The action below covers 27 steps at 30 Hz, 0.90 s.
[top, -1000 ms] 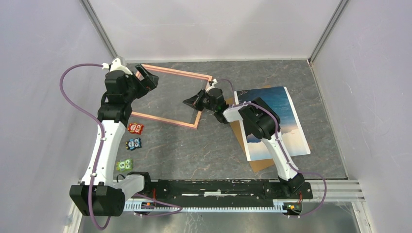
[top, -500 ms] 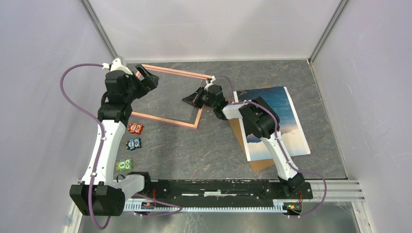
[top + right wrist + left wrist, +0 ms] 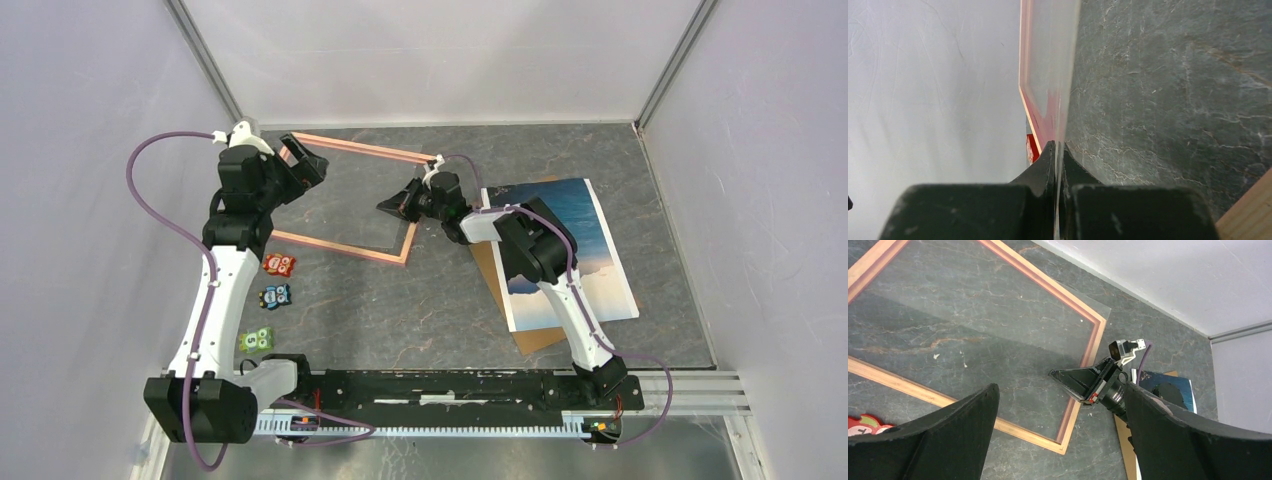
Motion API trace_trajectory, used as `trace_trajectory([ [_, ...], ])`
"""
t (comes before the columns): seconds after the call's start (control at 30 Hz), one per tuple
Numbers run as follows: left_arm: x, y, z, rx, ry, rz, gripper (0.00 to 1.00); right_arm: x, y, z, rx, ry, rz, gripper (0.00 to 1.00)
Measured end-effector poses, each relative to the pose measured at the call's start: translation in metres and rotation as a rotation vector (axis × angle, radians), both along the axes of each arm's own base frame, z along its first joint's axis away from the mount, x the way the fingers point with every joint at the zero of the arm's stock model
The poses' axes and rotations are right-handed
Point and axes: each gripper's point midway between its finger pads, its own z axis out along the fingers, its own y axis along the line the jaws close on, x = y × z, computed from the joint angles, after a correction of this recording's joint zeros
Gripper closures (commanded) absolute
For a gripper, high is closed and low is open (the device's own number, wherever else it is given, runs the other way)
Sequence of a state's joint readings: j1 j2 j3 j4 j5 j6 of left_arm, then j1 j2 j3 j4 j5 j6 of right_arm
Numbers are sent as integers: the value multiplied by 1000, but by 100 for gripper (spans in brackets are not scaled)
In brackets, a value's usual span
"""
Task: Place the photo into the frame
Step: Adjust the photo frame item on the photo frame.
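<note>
The pink-orange frame (image 3: 340, 249) (image 3: 1023, 429) lies flat on the grey table at the back left. A clear pane (image 3: 350, 190) (image 3: 998, 315) (image 3: 1060, 75) stands tilted over it, its right edge raised. My right gripper (image 3: 392, 206) (image 3: 1058, 375) (image 3: 1057, 147) is shut on that raised edge, at the frame's right side. My left gripper (image 3: 308, 155) (image 3: 1060, 395) hangs open and empty above the frame's back left corner. The photo (image 3: 590, 230) (image 3: 1178, 390) lies picture side up on the right, partly under my right arm.
A brown backing board (image 3: 535, 340) (image 3: 1125, 440) lies under the photo and sticks out at its near left. Three small owl figures, red (image 3: 279, 265), blue (image 3: 275, 296) and green (image 3: 256, 340), line up beside my left arm. Walls close in the back and both sides.
My right gripper has shifted slightly toward the back with the pane's edge in it. The left arm, frame and photo have not moved.
</note>
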<state>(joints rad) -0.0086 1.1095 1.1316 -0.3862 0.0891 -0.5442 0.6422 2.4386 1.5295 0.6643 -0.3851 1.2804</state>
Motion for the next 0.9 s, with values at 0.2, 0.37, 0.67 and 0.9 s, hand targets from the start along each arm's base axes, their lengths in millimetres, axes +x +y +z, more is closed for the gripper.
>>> trace_trajectory([
  [0.2, 1, -1, -4, -18, 14, 6, 0, 1, -3, 0, 1, 0, 6, 100],
  [0.37, 1, -1, -6, -19, 19, 4, 0, 1, -4, 0, 2, 1, 12, 100],
  [0.67, 1, -4, -6, -25, 19, -10, 0, 2, -4, 0, 3, 1, 13, 100],
  [0.9, 1, -4, -6, -26, 20, -10, 0, 2, -7, -2, 0, 6, 9, 100],
])
